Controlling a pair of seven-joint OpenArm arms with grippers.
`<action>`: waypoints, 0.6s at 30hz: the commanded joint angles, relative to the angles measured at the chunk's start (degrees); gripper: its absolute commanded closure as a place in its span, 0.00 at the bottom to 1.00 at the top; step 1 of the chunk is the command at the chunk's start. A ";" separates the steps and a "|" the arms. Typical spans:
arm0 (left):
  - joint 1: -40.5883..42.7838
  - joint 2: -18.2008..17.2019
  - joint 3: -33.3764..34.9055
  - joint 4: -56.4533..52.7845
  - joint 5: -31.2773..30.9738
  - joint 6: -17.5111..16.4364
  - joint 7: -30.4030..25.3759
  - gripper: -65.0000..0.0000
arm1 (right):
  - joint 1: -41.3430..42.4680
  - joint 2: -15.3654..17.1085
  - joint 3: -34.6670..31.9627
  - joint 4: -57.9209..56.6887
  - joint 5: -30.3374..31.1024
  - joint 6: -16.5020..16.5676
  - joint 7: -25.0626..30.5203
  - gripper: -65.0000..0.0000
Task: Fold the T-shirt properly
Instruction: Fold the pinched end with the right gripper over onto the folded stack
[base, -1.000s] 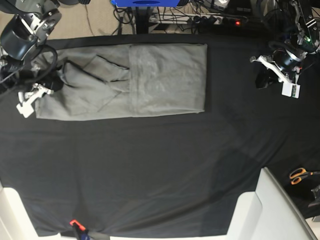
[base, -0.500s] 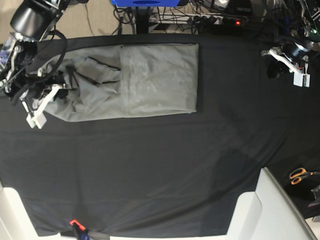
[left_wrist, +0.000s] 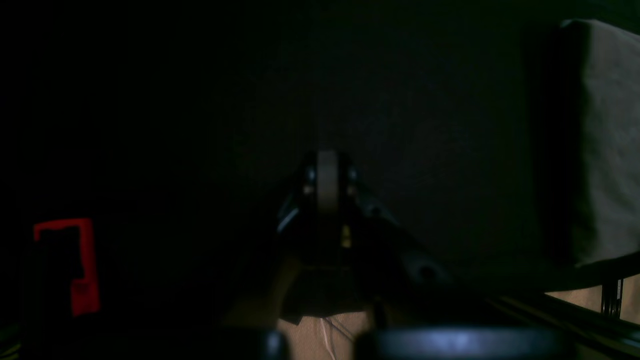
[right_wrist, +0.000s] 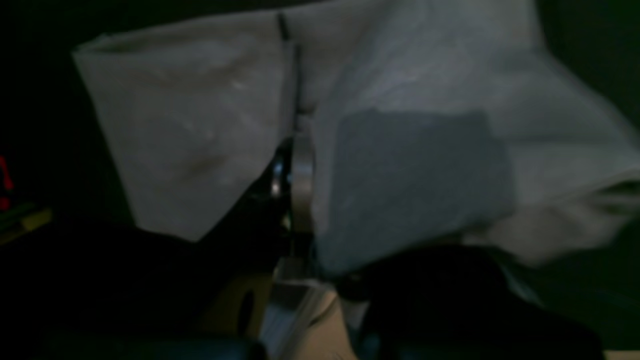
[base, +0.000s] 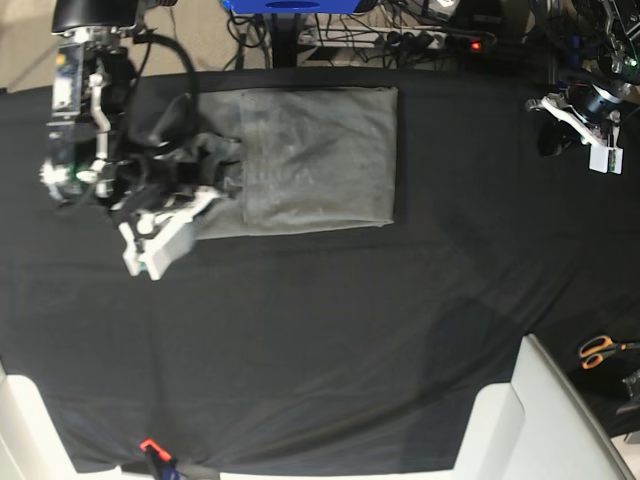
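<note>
The right gripper (base: 165, 205), clamped on the left end of the plain medium-grey cotton T-shirt (base: 310, 155), is carrying it inward since a second ago; the lengthwise fold over the black table cloth (base: 320, 330) is progressing. The left gripper (base: 580, 125) is idling shut, well apart.

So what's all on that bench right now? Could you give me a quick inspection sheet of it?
Surface: black table cloth covers the bench.
Job's things: grey T-shirt, partly folded, its left end bunched and lifted.
Clutter: orange-handled scissors at the right edge; a small orange clip at the front edge.
Grippers: right gripper shut on the T-shirt's end; left gripper shut, empty, off to the side of the shirt.
Cables: a tangle with a power strip behind the bench.
Surroundings: a blue item at the back; white panels in front.
</note>
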 joint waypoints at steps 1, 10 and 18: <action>0.12 -0.95 -0.47 0.96 -1.00 -0.49 -1.06 1.00 | 0.67 0.87 -2.16 0.87 0.65 -1.76 0.89 0.99; 0.04 -1.74 -0.47 0.70 -1.00 -0.49 -1.06 1.00 | 3.40 3.42 -20.01 -1.95 0.65 -14.95 2.12 0.99; -0.05 -1.74 -0.47 0.70 -1.00 -0.49 -1.06 1.00 | 5.95 2.98 -23.88 -6.17 0.65 -17.23 2.21 0.99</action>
